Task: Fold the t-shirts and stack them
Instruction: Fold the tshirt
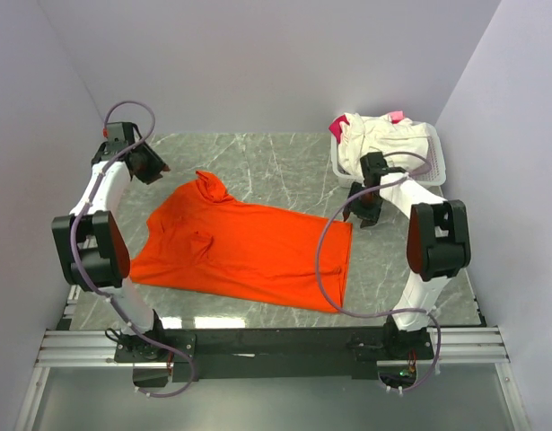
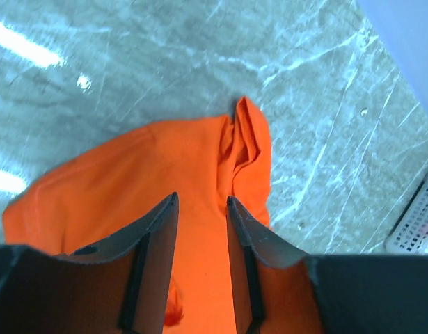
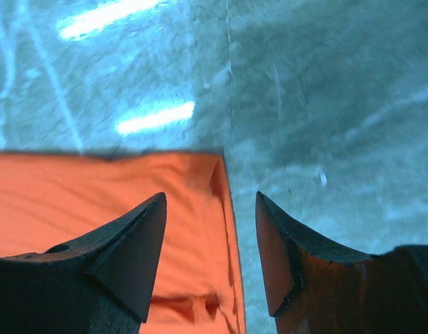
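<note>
Orange t-shirt [image 1: 249, 251] lies spread, far end seemingly bunched.

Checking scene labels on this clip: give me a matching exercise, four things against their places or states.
1 orange shirt
2 basket
3 left gripper
4 right gripper

a far right, holding white and pink clothes
b open, over the shirt's right corner
c spread on the table
d open, by the shirt's bunched fold

Pairs: 1-c, 2-a, 3-d, 4-b
</note>
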You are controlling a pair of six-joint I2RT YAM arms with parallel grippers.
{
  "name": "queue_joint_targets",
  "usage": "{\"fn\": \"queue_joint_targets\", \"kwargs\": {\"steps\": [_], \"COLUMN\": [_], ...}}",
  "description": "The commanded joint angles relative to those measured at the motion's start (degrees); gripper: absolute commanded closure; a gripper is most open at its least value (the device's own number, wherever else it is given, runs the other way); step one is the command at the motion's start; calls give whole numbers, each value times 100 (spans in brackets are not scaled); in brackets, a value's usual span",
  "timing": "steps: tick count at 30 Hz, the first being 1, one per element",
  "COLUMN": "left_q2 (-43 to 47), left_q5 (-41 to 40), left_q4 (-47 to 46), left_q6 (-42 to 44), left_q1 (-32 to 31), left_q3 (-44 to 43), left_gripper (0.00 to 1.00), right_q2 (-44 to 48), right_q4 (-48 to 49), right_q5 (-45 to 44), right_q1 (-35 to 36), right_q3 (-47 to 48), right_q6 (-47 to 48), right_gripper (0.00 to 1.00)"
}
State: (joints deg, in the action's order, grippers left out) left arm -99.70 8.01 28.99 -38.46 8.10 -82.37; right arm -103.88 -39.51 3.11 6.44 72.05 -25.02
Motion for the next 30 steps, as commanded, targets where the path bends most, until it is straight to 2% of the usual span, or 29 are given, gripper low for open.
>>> {"fn": "queue_joint_targets", "kwargs": {"steps": [1, 9, 16, 30], "left_q2": [-259, -831, -1314, -1693], "left_q5": [113, 148, 139, 297], "left_q4": [-96, -8, 115, 98], "left_q6": [-65, 5, -13, -74], "left_q1": [-45, -168, -326, -432], "left_q3": [-464, -1053, -1580, -1897], "left_gripper": [60, 61, 62, 62], "right_q2": [-238, -528, -195, -10], "right_q4": [268, 294, 338, 417], "right_q5": [-39, 57, 172, 233], "right_q1": [-2, -2, -11, 33], "right_q3": [248, 336, -68, -411], "right_q6": [137, 137, 23, -161], "right_gripper": [40, 43, 47, 50]}}
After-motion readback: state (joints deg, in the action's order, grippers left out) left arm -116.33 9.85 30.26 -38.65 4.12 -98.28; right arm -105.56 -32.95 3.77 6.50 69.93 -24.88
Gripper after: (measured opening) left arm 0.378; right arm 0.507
